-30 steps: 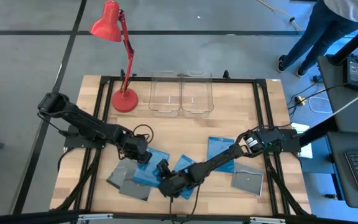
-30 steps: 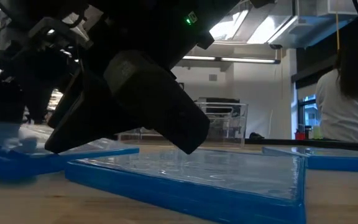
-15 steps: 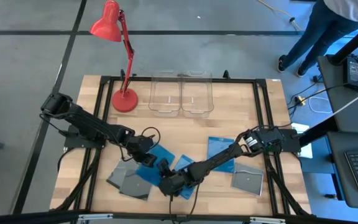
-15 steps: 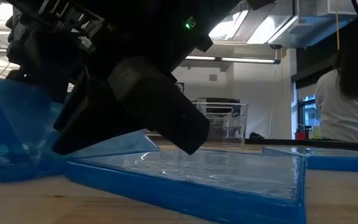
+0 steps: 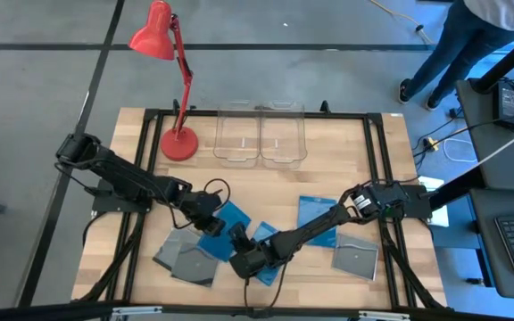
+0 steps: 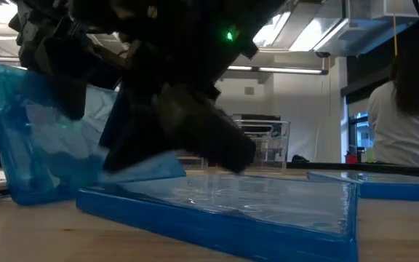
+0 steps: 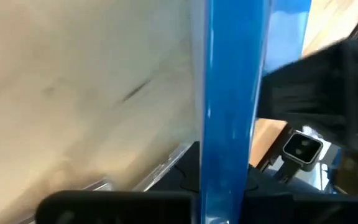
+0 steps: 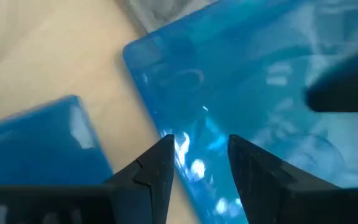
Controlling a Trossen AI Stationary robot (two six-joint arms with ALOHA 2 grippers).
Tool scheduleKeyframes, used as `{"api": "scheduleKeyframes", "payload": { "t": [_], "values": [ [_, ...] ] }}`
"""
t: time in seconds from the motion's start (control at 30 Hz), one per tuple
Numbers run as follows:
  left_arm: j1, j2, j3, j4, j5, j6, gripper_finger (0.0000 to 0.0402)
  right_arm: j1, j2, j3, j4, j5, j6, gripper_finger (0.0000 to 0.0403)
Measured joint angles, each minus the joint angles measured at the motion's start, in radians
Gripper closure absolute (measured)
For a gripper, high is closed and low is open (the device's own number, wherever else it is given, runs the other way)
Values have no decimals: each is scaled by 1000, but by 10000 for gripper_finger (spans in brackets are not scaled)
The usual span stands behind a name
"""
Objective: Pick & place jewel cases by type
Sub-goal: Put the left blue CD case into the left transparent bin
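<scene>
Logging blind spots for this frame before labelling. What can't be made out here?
- Left gripper: the high view is too small to show its fingers, and in its wrist view the blue case it grips edge-on shows only as an upright strip.
- Right gripper: open over a blue case; contact cannot be told.
- Low view: the dark arms block the grey cases and most of the bins.
- Person: cut off by the high view's edge.

Grey floor [image 5: 43, 89], red desk lamp [image 5: 154, 31], person [image 6: 406, 109] standing nearby
</scene>
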Motion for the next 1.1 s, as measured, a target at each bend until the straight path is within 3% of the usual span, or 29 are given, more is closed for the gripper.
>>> {"api": "scheduleKeyframes", "payload": {
  "t": [0.2,0.37,0.67,0.83,0.97,1.1],
  "values": [
    [56,-115,-3,-24,-24,43,381,-11,-75,0,-80,10,85,248],
    [91,-225,-3,-4,-87,76,384,-40,-166,0,-256,1,218,248],
    [187,-382,9,124,-317,196,385,-94,-350,2,-448,-10,320,248],
    [269,-395,65,115,-358,275,385,-124,-425,-2,-484,-24,342,248],
    [339,-394,120,108,-362,343,385,-132,-508,-149,-416,-15,389,248],
    [434,-392,163,-42,-360,344,385,-105,-641,-368,-313,-14,459,248]
  ]
}}
